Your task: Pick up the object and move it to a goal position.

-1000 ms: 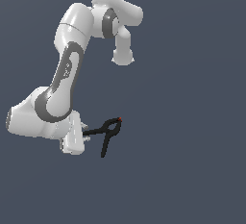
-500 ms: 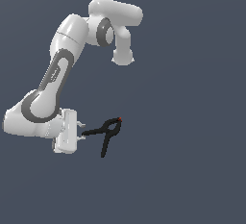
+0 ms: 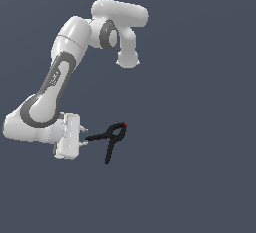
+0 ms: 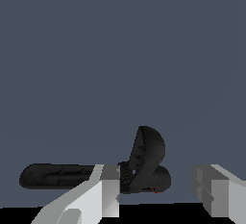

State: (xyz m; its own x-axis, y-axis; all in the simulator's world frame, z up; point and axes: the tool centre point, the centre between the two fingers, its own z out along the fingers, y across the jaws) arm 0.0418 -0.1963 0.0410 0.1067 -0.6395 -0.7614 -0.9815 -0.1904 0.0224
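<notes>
We locate the spring clamp [image 3: 112,138] just beside the tool [image 3: 85,135], on the side away from the arm's white wrist body; in the exterior view one handle runs from the clamp's looped middle toward the tool, and the other handle splays away from it. The red-orange jaw tip [image 3: 124,124] sits at the end of the clamp farthest from the tool. In the wrist view the clamp [image 4: 139,163] lies between the two fingers: one finger [image 4: 108,192] stands close to the tip of the handle that points at the tool, while the other finger [image 4: 216,189] stands well apart from it. We therefore read the tool as spread and not pinching the clamp; whether the near finger actually touches the black body, we cannot tell. We judge the clamp to be light, rigid and not fragile, with smooth, narrow, rounded handles that may roll or pivot under a two-point grip. We recommend taking hold across the looped middle, where the body is thickest and closest to its balance point. A grip far out on one thin handle is likely to let the clamp swing. No goal marker is visible in either view.
</notes>
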